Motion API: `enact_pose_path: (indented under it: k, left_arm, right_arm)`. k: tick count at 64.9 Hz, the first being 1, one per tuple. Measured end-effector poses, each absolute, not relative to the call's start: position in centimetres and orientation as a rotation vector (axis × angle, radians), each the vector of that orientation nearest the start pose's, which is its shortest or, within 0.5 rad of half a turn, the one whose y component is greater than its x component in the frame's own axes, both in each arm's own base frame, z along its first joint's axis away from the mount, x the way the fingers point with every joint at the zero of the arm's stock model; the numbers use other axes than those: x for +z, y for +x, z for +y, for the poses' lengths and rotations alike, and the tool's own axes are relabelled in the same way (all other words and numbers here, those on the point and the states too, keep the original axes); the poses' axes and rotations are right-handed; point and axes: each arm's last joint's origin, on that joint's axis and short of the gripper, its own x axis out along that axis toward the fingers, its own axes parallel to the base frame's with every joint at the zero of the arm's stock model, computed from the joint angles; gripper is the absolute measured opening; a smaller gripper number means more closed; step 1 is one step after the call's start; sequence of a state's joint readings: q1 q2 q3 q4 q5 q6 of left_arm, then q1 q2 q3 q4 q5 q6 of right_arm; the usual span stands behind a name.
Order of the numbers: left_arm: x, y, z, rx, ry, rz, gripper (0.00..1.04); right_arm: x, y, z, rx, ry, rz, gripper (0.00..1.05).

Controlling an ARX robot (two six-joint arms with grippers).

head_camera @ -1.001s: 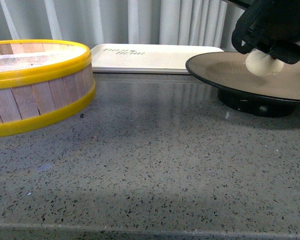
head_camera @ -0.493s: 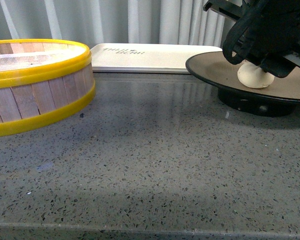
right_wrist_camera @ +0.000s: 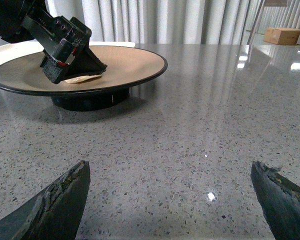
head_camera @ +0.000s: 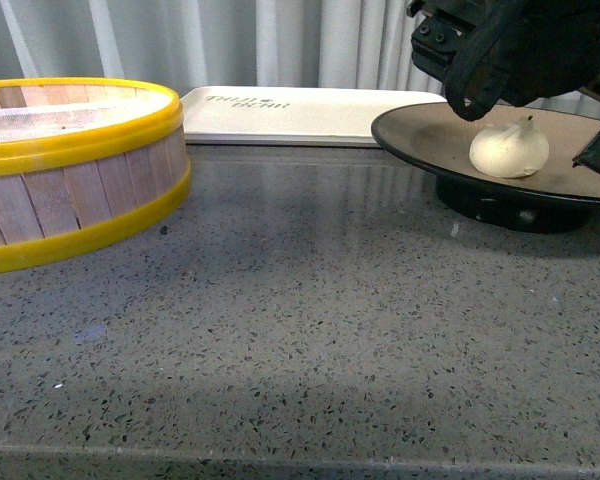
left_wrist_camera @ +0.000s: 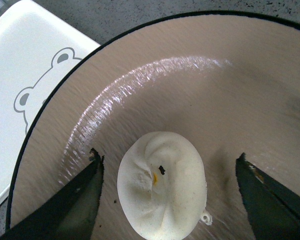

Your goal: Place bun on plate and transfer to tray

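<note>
A grey speckled stone countertop (head_camera: 310,330) fills the front view, and curtains hang behind its far edge. At its left edge stands the biggest item, a round wooden steamer basket (head_camera: 70,170) with yellow bands at top and bottom. The off-white tray (head_camera: 300,118) lies flat along the far edge, just right of the basket, with small dark lettering near its left end; the left wrist view shows a bear outline printed on it. The plate (head_camera: 430,135), tan inside with a black rim and black foot, stands at the far right of the counter, its rim overlapping the tray's right end in both views; whether they touch cannot be told. The left gripper (left_wrist_camera: 167,159) hangs over the plate with its jaws spread wide, one dark finger (left_wrist_camera: 80,195) on each side of the bun and neither touching it. The right gripper (right_wrist_camera: 170,167) sits low over bare counter, off to the plate's right, also wide apart and holding nothing. The bun (head_camera: 509,150) rests on the plate's tan surface, pleated top up, free of both grippers.
</note>
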State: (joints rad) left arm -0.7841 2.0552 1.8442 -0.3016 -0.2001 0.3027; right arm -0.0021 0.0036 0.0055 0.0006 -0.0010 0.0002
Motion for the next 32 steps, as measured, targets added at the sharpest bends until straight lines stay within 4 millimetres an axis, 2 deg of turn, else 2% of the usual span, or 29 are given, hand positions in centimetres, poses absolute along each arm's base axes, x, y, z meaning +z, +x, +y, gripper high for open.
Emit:
enact_pose_path:
  k: [6, 15, 20, 26, 32]
  left_arm:
    - [30.1, 34.4, -33.4, -0.643, 0.525, 0.368, 1.0]
    - [30.9, 34.5, -33.0, -0.637, 0.486, 0.363, 0.98]
    - [32.3, 34.4, -32.3, -0.614, 0.451, 0.314, 0.98]
    - [34.7, 33.6, -30.6, -0.579, 0.4, 0.239, 0.98]
    - [37.5, 31.9, -27.2, -0.52, 0.345, 0.145, 0.98]
  right_arm:
    - [16.5, 9.8, 0.0, -0.002, 0.0, -0.002, 0.96]
    - [16.5, 9.8, 0.0, -0.001, 0.0, -0.002, 0.96]
    - [16.5, 9.8, 0.0, -0.002, 0.0, -0.002, 0.96]
    - [16.5, 9.8, 0.0, -0.001, 0.0, -0.002, 0.96]
    - [16.5, 9.8, 0.0, -0.001, 0.0, -0.002, 0.96]
